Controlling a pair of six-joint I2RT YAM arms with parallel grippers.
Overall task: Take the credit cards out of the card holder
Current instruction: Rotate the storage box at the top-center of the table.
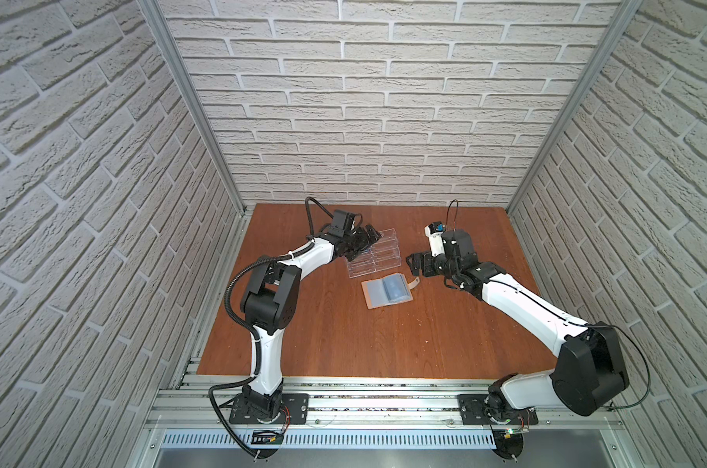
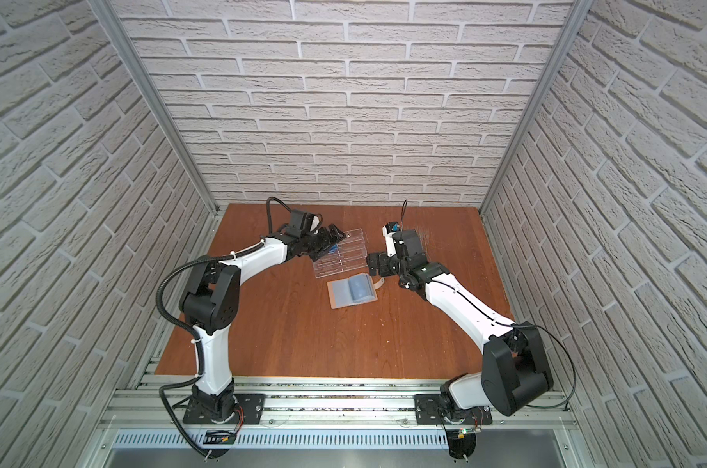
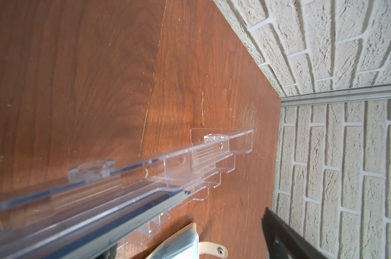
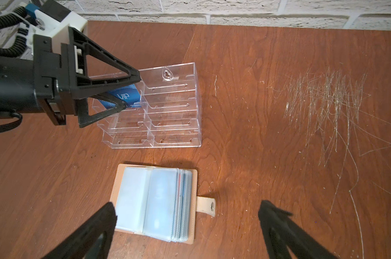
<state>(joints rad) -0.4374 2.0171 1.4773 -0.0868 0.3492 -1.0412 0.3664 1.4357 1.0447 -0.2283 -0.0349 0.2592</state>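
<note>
The tan card holder lies open on the table, its clear sleeve pages up and its snap strap stretched out flat; both top views show it. Blue credit cards show faintly through the sleeves. One blue credit card marked VIP stands in a slot of the clear rack, between the spread fingers of my open left gripper. In the left wrist view one finger stands well away from the card. My right gripper hovers open over the holder's strap side, holding nothing.
The clear acrylic tiered rack stands just behind the card holder, near the middle back of the wooden table. Brick-patterned walls close the table in on three sides. A scratched patch marks the wood to the right.
</note>
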